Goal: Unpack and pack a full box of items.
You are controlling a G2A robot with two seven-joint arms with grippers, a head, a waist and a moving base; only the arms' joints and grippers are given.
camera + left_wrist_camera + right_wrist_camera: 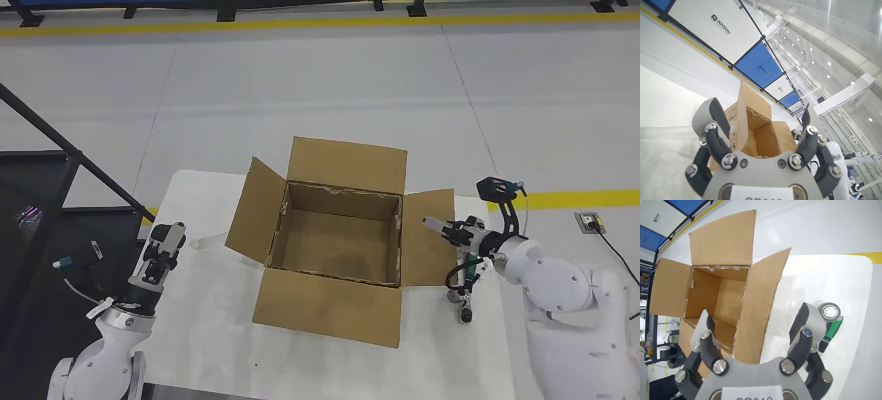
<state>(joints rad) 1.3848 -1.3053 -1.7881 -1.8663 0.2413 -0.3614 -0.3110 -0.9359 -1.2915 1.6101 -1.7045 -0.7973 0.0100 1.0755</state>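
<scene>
The cardboard box [330,305] stands mid-table [200,330] on the white top, mouth upward. Its long axis runs from the left gripper [172,238] across to the right gripper [432,224]. It is plain brown corrugated board, and all four flaps are splayed outward, with ragged, torn edges along the rim. The left gripper sits off the box's left flap, fingers spread wide on nothing. The right gripper hangs just beside the box's right flap, fingers likewise apart and bare. Out past that flap stands a small round metal can [829,311], with a green, black-tipped marker [833,327] lying just beside it.
</scene>
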